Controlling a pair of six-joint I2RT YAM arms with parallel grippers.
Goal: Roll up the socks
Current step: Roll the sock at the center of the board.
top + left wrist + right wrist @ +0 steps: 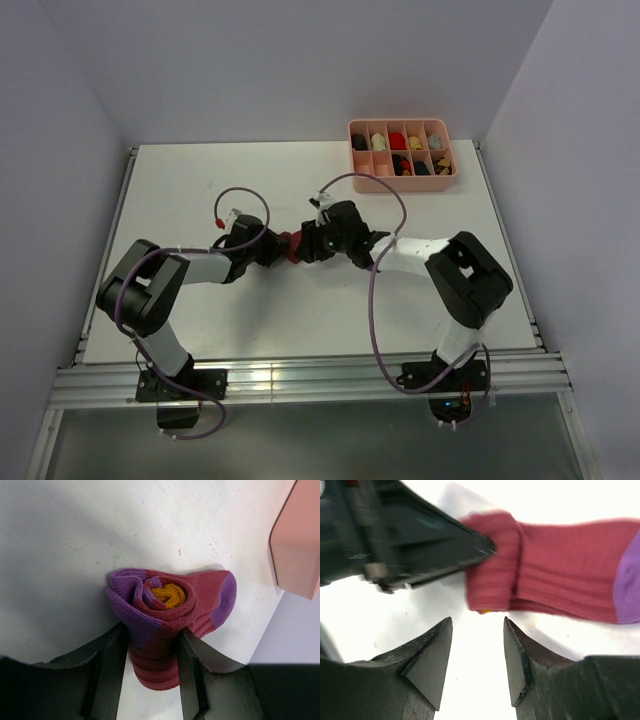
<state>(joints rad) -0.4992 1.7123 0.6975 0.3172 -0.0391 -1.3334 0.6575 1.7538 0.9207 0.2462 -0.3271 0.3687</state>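
Observation:
A red sock with purple heel and toe and a yellow core is rolled into a spiral [165,605]. It lies on the white table between the two arms [290,243]. My left gripper [150,645] is shut on the rolled sock, its fingers pressing both sides of the roll. My right gripper [477,630] is open and empty, just short of the red sock end [545,575]. A finger of the left gripper [420,535] shows in the right wrist view, touching the sock. In the top view the right gripper [308,245] faces the left gripper [275,248] across the sock.
A pink compartment tray [402,147] with several rolled socks stands at the back right of the table. Its corner shows in the left wrist view [295,545]. The table's back edge lies close behind the tray.

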